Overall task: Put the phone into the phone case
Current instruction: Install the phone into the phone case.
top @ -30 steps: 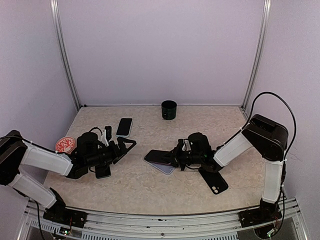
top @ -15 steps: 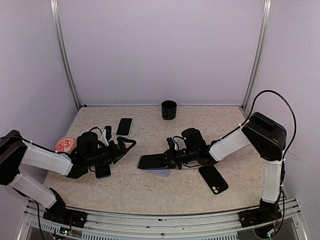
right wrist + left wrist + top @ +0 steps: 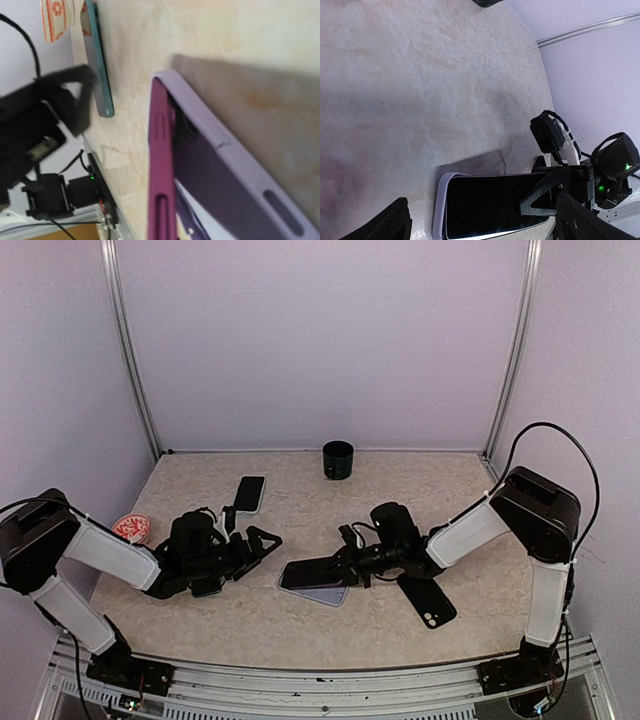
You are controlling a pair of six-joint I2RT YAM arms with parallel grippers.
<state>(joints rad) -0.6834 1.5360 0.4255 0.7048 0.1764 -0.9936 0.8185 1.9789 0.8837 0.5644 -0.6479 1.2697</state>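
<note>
Right claw (image 3: 347,561), clamped on the phone (image 3: 313,571), angles it over the case (image 3: 328,593) just below its tips for seating; left claw (image 3: 262,543) hovers beside, spread wide, empty.

My left claw (image 3: 262,540) slid right toward the middle; my right claw (image 3: 351,561) brought the flat dark-screened phone (image 3: 312,572) nearer, the lilac soft case (image 3: 320,594) shifting along

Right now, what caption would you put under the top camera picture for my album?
Right gripper holds the phone tilted over the lilac phone case; the open left gripper hovers nearby.
</note>
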